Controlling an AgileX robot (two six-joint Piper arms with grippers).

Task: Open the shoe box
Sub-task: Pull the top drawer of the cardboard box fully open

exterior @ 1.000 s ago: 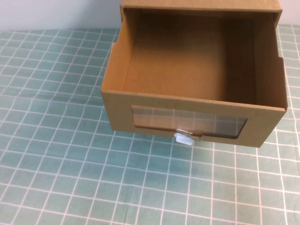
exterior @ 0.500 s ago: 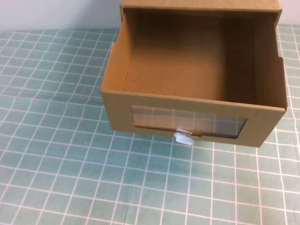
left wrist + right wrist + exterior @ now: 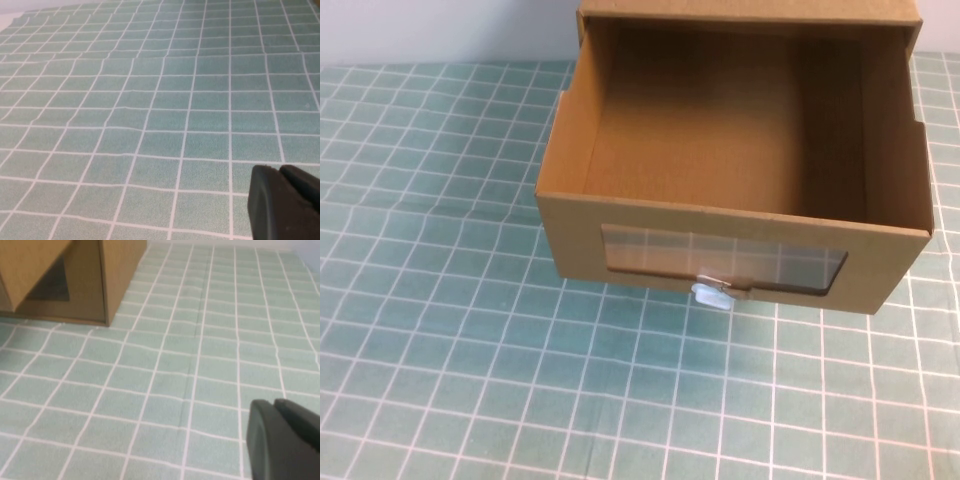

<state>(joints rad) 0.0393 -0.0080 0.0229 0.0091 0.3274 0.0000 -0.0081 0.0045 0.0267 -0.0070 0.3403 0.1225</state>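
- The shoe box (image 3: 570, 235) sits on the tabletop (image 3: 440, 380), toward 12 to 1 o'clock in the high view. It is brown cardboard, of the drawer kind.
- Its drawer (image 3: 560, 130) juts out of the sleeve (image 3: 750, 10) toward 6 o'clock, so the box stands open. From above I see the drawer's plain brown floor and inner walls.
- The sleeve shows only as a strip at the 12 o'clock edge of the high view, with the drawer's far end tucked under it.
- The drawer's front panel (image 3: 880, 270) faces 6 o'clock and carries a wide clear window (image 3: 720, 258) in which pale grid lines show.
- A small whitish pull tab (image 3: 712, 293) hangs at the 6 o'clock edge of that window, about midway along the panel.
- The tabletop is green, ruled in white squares, and runs out from the box toward 6, 7 and 9 o'clock.
- My left pincer (image 3: 280, 175) shows only from its own wrist camera. Its black fingers are pressed together with nothing between them, over bare green grid.
- My right pincer (image 3: 275, 407) is closed all the way and grips nothing. It hangs over the tabletop, and one corner of the shoe box shows ahead of it — clearly apart, not touching.
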